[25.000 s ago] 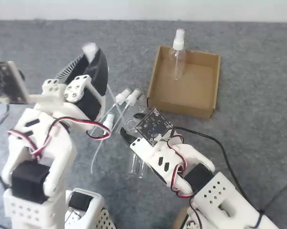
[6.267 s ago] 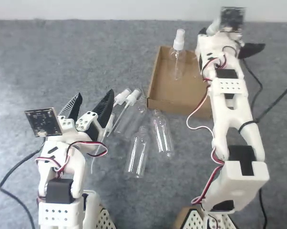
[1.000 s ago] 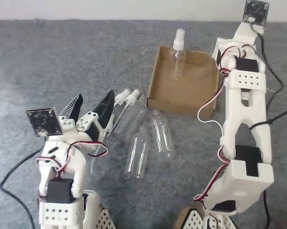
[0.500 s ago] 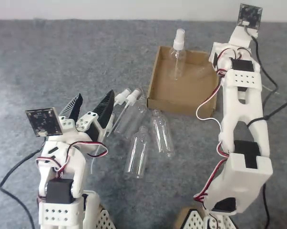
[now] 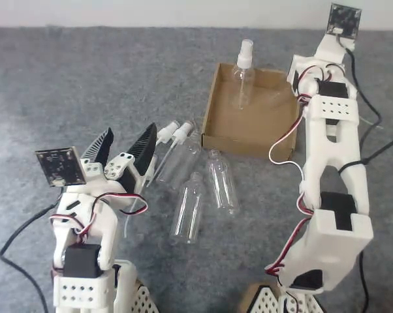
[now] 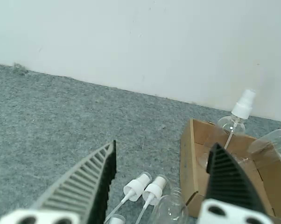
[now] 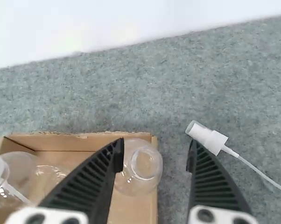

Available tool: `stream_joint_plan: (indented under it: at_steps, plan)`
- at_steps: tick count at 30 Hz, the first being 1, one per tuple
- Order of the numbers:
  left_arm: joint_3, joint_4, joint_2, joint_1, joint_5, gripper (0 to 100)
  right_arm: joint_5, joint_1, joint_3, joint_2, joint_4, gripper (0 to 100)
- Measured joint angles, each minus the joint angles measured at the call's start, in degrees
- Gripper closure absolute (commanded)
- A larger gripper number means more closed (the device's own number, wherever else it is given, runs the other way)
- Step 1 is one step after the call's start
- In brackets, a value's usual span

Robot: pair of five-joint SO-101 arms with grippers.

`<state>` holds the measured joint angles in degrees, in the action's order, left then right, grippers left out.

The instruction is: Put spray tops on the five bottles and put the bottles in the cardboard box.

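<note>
Your right claw (image 7: 155, 141) hangs spread open, gripping nothing, above a corner of the cardboard box (image 7: 61, 140). An uncapped clear bottle (image 7: 139, 169) leans in that corner; a loose spray top (image 7: 207, 136) lies on the carpet (image 7: 224, 70) just beside the box. The bottle looks light, thin-walled and slippery, so take it around the body. Your left claw (image 6: 165, 144) is also open.

Bits we cannot see whole
From high up, the right arm (image 5: 331, 124) covers the far right corner of the cardboard box (image 5: 211, 114). The right wrist view cuts off the capped bottle (image 7: 17, 172) and the thin tube of the loose spray top (image 7: 207, 136). The left wrist view cuts off a second bottle (image 6: 273, 140).
</note>
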<state>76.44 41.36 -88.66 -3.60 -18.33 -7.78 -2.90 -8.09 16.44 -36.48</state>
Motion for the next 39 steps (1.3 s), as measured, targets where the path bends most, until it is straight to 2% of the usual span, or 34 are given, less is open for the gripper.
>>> stream_joint_plan:
  at_steps: [24, 30, 39]
  plan:
    - [0.0, 0.0, 0.0, 0.0, 0.0, 70, -0.18, 0.0, 0.0, 2.64, 0.35, 81.2]
    - [0.0, 0.0, 0.0, 0.0, 0.0, 70, -0.18, 0.88, -0.79, 2.73, 0.35, 90.6]
    - [0.0, 0.0, 0.0, 0.0, 0.0, 70, -0.18, 1.23, -0.79, 2.73, 0.35, 91.0]
